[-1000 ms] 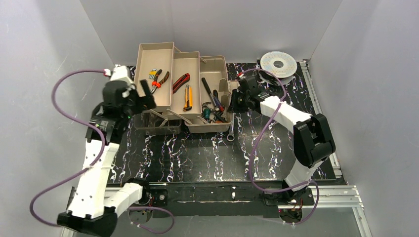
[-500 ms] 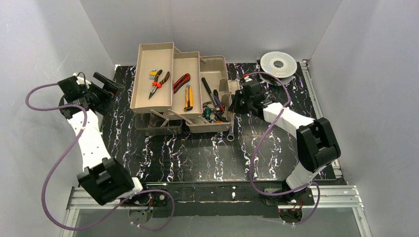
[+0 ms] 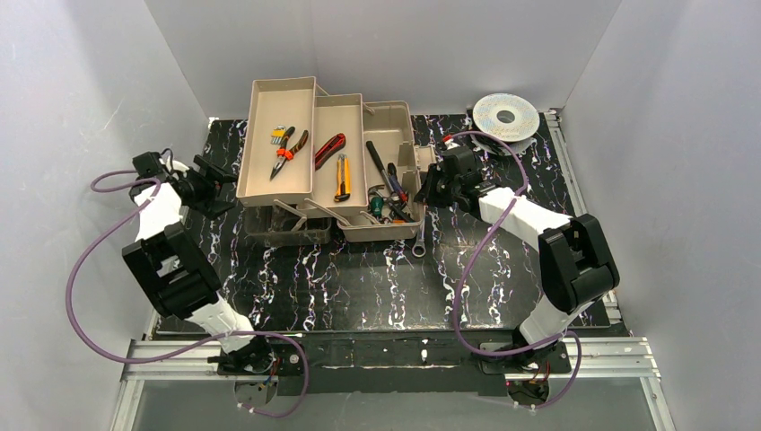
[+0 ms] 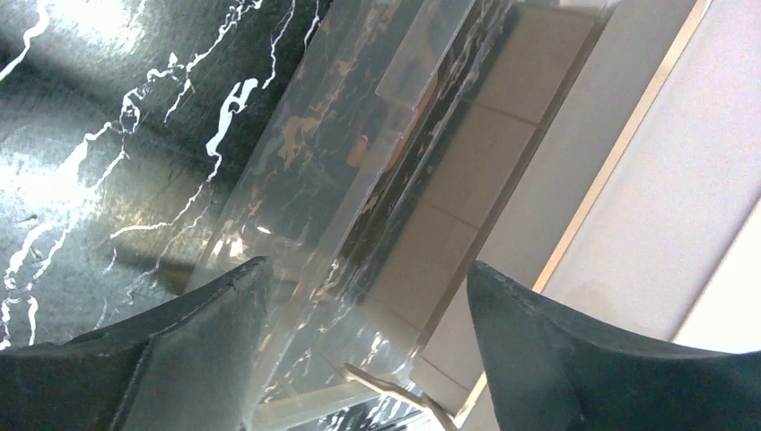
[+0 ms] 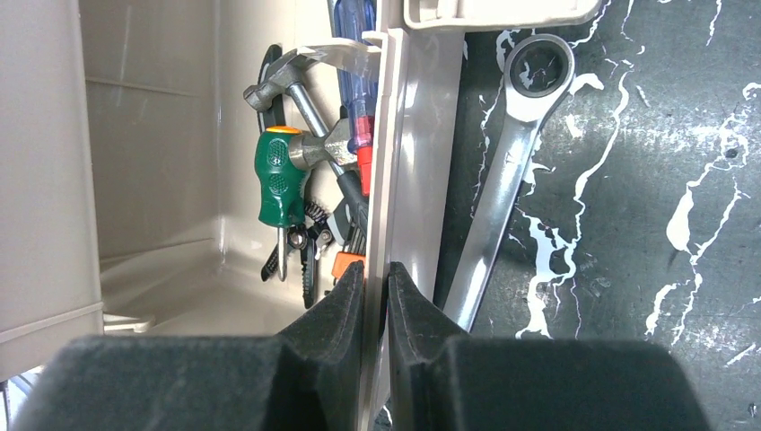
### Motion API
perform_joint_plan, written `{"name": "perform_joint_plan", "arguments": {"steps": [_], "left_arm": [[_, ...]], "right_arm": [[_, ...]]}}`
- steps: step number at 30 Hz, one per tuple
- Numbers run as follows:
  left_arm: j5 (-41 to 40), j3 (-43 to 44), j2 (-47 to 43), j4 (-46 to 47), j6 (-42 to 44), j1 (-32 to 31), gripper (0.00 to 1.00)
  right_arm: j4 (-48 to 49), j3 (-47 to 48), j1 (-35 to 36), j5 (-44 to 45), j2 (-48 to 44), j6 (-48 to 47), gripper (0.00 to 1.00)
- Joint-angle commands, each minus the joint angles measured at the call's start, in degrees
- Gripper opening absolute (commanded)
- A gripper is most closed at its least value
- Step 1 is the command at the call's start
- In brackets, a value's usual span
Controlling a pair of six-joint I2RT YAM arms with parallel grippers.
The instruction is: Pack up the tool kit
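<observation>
Toolbox [image 3: 391, 121] packing looks well along but not finished: it stands open toward the back of the marbled table [image 3: 359, 287], trays fanned out to the left

Nearest, a ring wrench [image 5: 502, 206] lies on the table just beside the box's right wall, outside it, so it probably has to go in. The translucent lid [image 4: 305, 180] hangs low on the left and is not yet shut, nor are the trays folded in.

The right gripper [image 5: 375, 269] has its fingers pinched on the toolbox's right wall, seemingly steadying it. Just inside that wall the base holds a green-handled screwdriver [image 5: 280, 184] among other tools. The left gripper [image 4: 359, 269] sits low at the box's left side, fingers spread wide and holding nothing, aimed at the lid's edge.

Farther back, the middle tray carries the red knife [image 3: 329, 150] and yellow knife [image 3: 342, 177]; the far-left tray has orange-handled pliers [image 3: 289, 151]. A wire spool [image 3: 505, 114] rests in the far right corner, apart from the kit.

Compared with a second ago, the left arm has swung off the trays, out left and down beside the box; the right arm has barely shifted, and the tools lie as they did
</observation>
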Motion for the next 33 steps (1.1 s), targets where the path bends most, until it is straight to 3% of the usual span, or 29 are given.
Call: {"name": "perform_joint_plan", "arguments": {"steps": [1,10,17,22,27,31,33], "left_arm": [[5.05,0.01,1.33,0.38,5.23,-1.39,0.74],[-7.50,3.63,2.44,-5.87,16.43,-7.64,0.56],[-17.07,5.37,3.41,-10.01,20.12,-9.74,0.33],[-24.97,5.92,2.62,-11.78,23.20,-12.32,0.00],[-36.24,5.92,-2.18,-10.88,24.26,-16.21,0.00],[-40.57,6.79,-8.74,-8.74,24.40,-17.70,0.00],[-48.48,8.05,-12.42,-8.20,27.51,-23.29,0.00]], "right_arm": [[1.53,-0.99,-0.79,0.70,3.42,-1.84,0.01],[0.17,0.69,-0.79,-1.27,5.78,-1.85,0.01],[-0.24,0.85,-0.77,-1.53,6.15,-1.91,0.01],[0.13,0.59,-0.79,-1.98,5.99,-1.66,0.01],[1.05,-0.26,-0.79,-2.14,5.44,-1.52,0.01],[1.57,-0.74,-0.79,-1.81,4.69,-1.69,0.01],[2.52,-1.43,-0.83,-2.43,3.91,-1.92,0.01]]}}
